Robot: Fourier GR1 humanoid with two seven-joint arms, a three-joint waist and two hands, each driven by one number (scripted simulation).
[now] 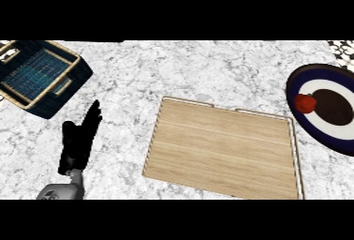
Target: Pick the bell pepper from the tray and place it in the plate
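Head view has the red pepper (306,102) already sitting on the plate (298,84) at 3 o'clock, tray (224,152) bare, left hand (76,140) resting fingers straight at 8 o'clock, so I'd just leave it be.

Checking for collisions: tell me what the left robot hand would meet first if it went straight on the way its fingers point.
The left robot hand points up and slightly right. That line runs over bare counter, passing right of the basket. It looks free as far as the view shows, though height is unclear.
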